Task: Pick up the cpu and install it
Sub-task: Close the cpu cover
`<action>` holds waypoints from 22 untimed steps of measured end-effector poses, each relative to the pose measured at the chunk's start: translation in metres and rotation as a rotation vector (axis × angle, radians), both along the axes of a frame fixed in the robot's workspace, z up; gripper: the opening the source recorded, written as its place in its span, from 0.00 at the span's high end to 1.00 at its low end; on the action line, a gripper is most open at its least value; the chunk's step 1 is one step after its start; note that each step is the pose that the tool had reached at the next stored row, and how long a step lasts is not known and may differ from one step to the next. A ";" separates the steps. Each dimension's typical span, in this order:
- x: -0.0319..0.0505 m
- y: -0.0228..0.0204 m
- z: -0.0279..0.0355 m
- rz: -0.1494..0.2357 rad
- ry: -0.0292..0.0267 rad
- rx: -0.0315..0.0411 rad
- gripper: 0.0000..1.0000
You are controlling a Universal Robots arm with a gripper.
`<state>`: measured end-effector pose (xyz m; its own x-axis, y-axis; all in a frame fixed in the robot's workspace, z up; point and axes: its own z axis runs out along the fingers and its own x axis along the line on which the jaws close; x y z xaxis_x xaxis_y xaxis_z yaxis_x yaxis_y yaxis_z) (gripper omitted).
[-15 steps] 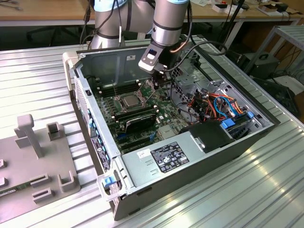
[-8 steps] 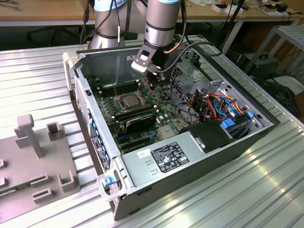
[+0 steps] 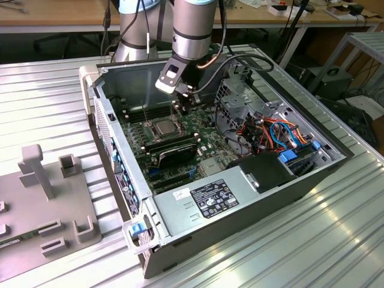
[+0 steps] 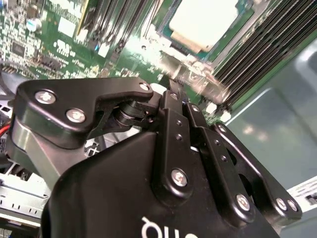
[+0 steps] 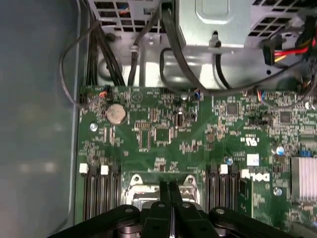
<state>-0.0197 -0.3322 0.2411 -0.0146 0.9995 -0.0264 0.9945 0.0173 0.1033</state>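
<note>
1. The computer case is lying open on its side on the ribbed metal surface, with the green motherboard facing upward.
2. The cpu is sitting flat inside the square metal-framed socket on the board, its silvery-tan face showing. In the second wrist view it is appearing as a pale square within that frame.
3. The arm is reaching down into the case, and the pincer is hanging low over the board, just beside the socket and not over the cpu.
4. In both wrist views the pincer is showing its fingers pressed together with nothing between them: it is closed and carrying nothing.
5. The fingertips may be touching the board or the socket's edge, but the views are not settling it.
6. Long black memory slots are running along both sides of the socket.
7. A bundle of coloured cables is lying at the exterior view's right of the board.
8. A grey fixture plate is resting on the surface at the exterior view's left, well apart from the case.
</note>
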 end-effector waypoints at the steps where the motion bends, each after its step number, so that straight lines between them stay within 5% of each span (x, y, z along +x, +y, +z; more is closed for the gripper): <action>1: -0.0028 0.0000 0.0000 0.000 -0.0021 0.0002 0.89; 9: -0.0050 0.0000 -0.0002 0.000 -0.0002 0.0004 0.89; 13: -0.0050 0.0000 -0.0010 0.000 0.0398 0.0012 0.89; 22: -0.0109 0.0009 -0.0044 0.000 0.0425 0.0012 0.89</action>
<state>-0.0306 -0.3312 0.2368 -0.0157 0.9996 -0.0245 0.9980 0.0171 0.0610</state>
